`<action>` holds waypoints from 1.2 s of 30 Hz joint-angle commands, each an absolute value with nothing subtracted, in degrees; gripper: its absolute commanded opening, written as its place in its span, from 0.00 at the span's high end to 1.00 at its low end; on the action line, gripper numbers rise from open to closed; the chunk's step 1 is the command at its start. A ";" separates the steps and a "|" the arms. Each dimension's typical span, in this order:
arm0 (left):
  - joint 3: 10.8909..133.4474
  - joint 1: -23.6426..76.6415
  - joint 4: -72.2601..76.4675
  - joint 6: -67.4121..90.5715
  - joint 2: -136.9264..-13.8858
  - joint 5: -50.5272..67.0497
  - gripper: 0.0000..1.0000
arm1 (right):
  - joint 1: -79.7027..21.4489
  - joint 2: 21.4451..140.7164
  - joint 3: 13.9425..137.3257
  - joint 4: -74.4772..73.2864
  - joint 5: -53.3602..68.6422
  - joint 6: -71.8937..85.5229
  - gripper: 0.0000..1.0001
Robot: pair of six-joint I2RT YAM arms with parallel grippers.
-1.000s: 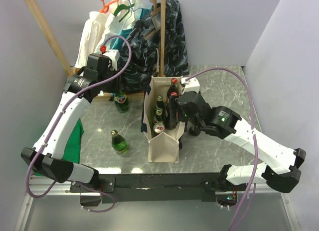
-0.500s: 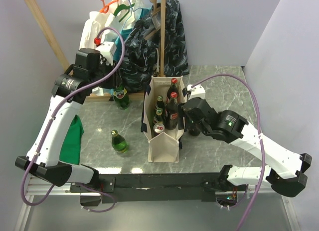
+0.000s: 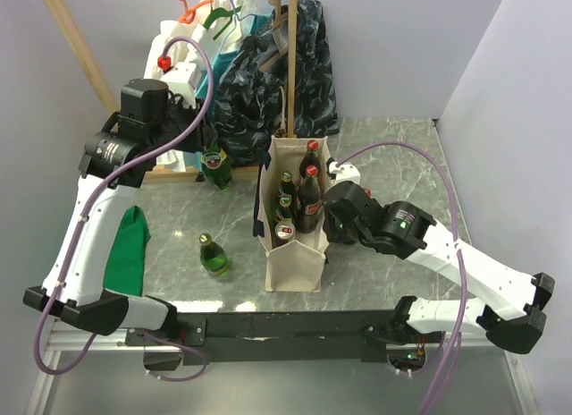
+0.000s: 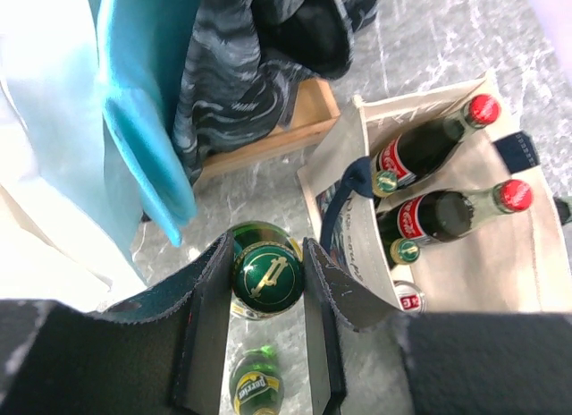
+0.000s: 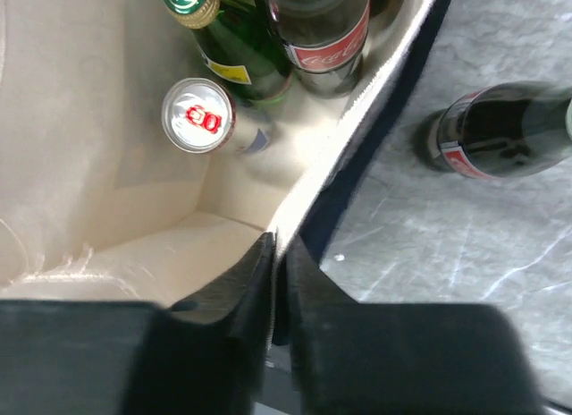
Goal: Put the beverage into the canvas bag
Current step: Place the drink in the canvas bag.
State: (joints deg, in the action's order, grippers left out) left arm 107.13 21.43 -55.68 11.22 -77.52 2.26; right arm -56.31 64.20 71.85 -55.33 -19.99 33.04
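On my grey marble tabletop (image 3: 179, 218) I see the canvas bag (image 3: 295, 263), a green bottle (image 3: 213, 254), a green cloth (image 3: 125, 254) and a cola bottle (image 5: 500, 133).

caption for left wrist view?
Left fingers grip a green bottle beside the canvas bag holding cola bottles.

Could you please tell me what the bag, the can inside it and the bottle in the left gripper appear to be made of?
The bag looks like matte, woven cream cloth, likely canvas; loose threads fray along an inner edge. The can is metal, probably aluminium, judging by its shiny silver top. The bottle appears to be green glass, glossy and translucent, with a metal-looking printed cap.
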 commanded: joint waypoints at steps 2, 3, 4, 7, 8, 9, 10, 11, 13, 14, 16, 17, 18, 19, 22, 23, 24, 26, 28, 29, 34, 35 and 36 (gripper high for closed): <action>113.02 23.72 -47.37 11.43 -74.18 2.99 0.99 | -56.07 62.49 72.68 -56.25 -21.70 34.36 0.95; 113.29 24.77 -47.72 11.43 -74.27 2.47 0.99 | -56.07 62.32 72.77 -56.60 -21.97 34.45 1.00; 113.81 25.39 -47.99 11.08 -74.35 2.03 0.99 | -56.07 62.23 73.21 -57.12 -22.06 34.54 1.00; 115.04 27.50 -48.69 10.20 -75.23 0.53 0.99 | -56.07 61.96 74.00 -57.65 -21.97 34.80 1.00; 115.83 27.94 -48.78 10.02 -75.50 0.61 0.99 | -56.07 62.14 74.18 -57.83 -21.97 34.72 1.00; 116.27 28.38 -48.69 9.93 -75.59 0.96 0.99 | -56.07 62.23 74.53 -57.92 -21.89 34.72 1.00; 116.89 28.56 -48.60 9.84 -75.67 1.31 0.99 | -55.99 62.40 74.97 -58.09 -21.80 34.72 1.00; 117.24 28.74 -48.52 9.76 -75.76 1.58 0.99 | -56.07 62.49 75.14 -58.18 -21.80 34.72 1.00; 117.86 29.27 -48.43 9.49 -75.94 2.46 0.99 | -56.16 62.67 75.41 -58.27 -21.45 34.63 1.00; 118.47 29.35 -48.25 9.49 -75.76 2.55 0.99 | -56.16 62.49 75.41 -58.18 -21.36 34.72 1.00; 119.44 29.79 -48.16 9.67 -75.85 1.94 0.99 | -56.08 62.14 74.80 -58.01 -21.27 34.45 1.00; 119.70 29.88 -48.16 9.67 -75.94 1.67 0.99 | -56.07 62.14 74.71 -57.92 -21.36 34.45 1.00; 119.97 29.97 -48.16 9.58 -75.94 1.58 0.99 | -56.07 62.05 74.62 -57.92 -21.27 34.45 1.00; 120.67 30.06 -48.34 9.84 -76.11 1.41 0.99 | -56.16 62.14 74.71 -58.18 -21.27 34.63 1.00; 120.50 30.67 -47.47 10.46 -76.11 2.55 0.99 | -56.16 62.14 74.53 -58.01 -21.18 34.98 1.00; 120.50 30.93 -47.03 10.72 -75.77 3.42 0.99 | -56.25 62.05 74.36 -57.92 -21.18 35.07 1.00; 120.59 31.29 -46.59 10.81 -75.59 3.78 0.99 | -56.34 61.96 74.18 -57.75 -21.27 35.07 1.00; 121.20 31.64 -46.41 10.98 -75.76 4.39 0.99 | -56.42 62.05 73.57 -57.31 -21.18 35.24 1.00; 121.64 32.25 -46.41 10.90 -76.20 4.48 0.99 | -56.43 62.31 73.21 -56.87 -21.18 35.42 1.00; 121.90 32.52 -46.41 10.90 -76.38 4.66 0.99 | -56.60 62.31 72.95 -56.78 -21.18 35.42 1.00; 123.31 34.45 -45.01 11.86 -77.25 7.02 0.99 | -56.69 62.40 71.98 -55.46 -21.27 35.86 1.00; 123.75 35.67 -44.83 12.13 -77.60 7.90 0.99 | -56.69 62.49 72.07 -55.37 -21.18 35.86 1.00; 124.27 36.47 -44.82 12.22 -78.04 8.26 0.99 | -56.78 62.49 72.07 -55.28 -21.27 35.86 1.00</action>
